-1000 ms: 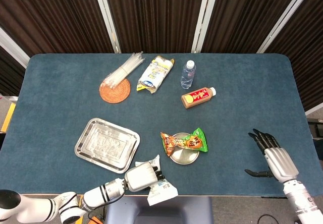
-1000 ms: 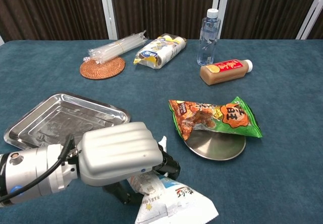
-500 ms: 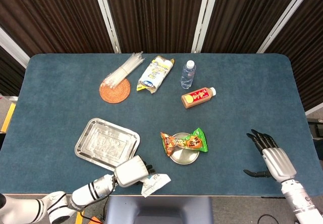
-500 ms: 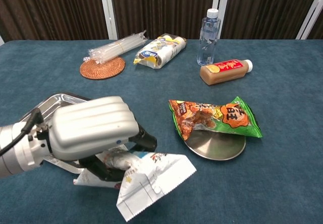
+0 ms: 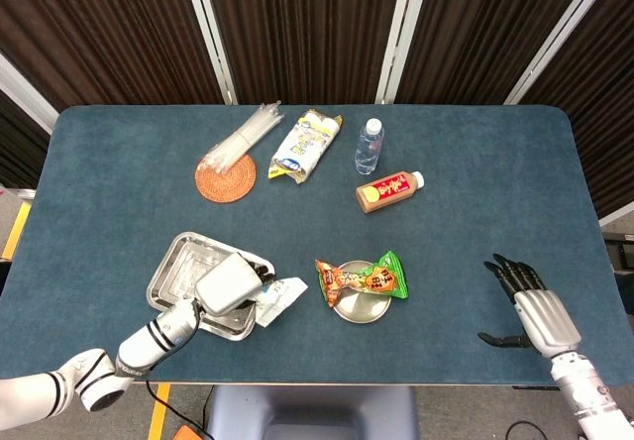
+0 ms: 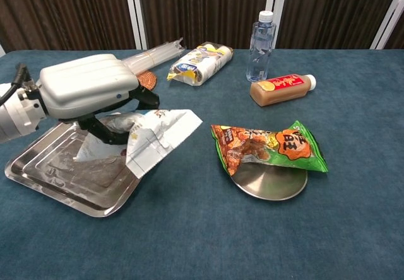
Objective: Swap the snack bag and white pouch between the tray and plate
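The left hand (image 6: 88,91) grips the white pouch (image 6: 154,135) and holds it above the right part of the metal tray (image 6: 60,179); the free end of the pouch hangs past the tray's right edge, over the blue table (image 6: 252,236). The right hand (image 5: 530,306) holds nothing, its fingers are apart, and it stays near the right edge of the table, well apart from everything else. To the right of the tray, the snack bag (image 6: 268,147) lies on the small round plate (image 6: 271,182). Farther back stand a clear water bottle (image 6: 261,39) and, lying on their sides, a brown drink bottle (image 6: 281,89), a yellow-white package (image 6: 199,62) and a bundle of straws (image 5: 243,138) on a woven coaster (image 5: 226,178).
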Controlling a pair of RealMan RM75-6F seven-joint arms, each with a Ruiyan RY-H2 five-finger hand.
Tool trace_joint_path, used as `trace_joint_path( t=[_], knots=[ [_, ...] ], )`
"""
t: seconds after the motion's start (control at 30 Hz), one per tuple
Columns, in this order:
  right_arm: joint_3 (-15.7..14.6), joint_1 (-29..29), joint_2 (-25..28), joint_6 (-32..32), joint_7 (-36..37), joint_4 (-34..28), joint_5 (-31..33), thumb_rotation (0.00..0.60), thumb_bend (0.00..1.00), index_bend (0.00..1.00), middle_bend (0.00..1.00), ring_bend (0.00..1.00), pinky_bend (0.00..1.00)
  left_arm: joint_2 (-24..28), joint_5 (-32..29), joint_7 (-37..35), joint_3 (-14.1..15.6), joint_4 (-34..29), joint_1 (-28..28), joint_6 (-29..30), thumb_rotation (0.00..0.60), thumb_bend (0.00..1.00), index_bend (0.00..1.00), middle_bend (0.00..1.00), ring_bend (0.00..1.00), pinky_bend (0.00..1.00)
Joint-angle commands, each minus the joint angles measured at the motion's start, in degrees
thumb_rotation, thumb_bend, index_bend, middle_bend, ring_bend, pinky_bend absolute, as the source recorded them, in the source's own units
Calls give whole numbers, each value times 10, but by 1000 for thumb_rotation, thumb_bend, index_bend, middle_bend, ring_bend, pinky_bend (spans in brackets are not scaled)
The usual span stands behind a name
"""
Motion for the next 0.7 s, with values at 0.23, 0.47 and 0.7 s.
trace_joint_path(
  t=[0.23, 0.47, 0.7],
  knots=[
    [6, 0, -5, -3, -14, -1, 12, 600, 203, 0, 0, 0, 19, -32, -41, -22, 1, 126, 1, -34, 600, 490, 610, 675, 613, 787],
    [3, 1, -5, -8, -18, -6, 9, 600, 203, 0, 0, 0, 19, 4, -117, 25, -4, 41, 7, -104, 600, 402, 27, 46, 51, 349],
    [-1, -2, -1, -3, -15, -10, -1, 600, 203, 0, 0, 0, 19, 44, -174, 120, -3, -46, 29, -107, 600, 385, 0, 0, 0, 150]
  ],
)
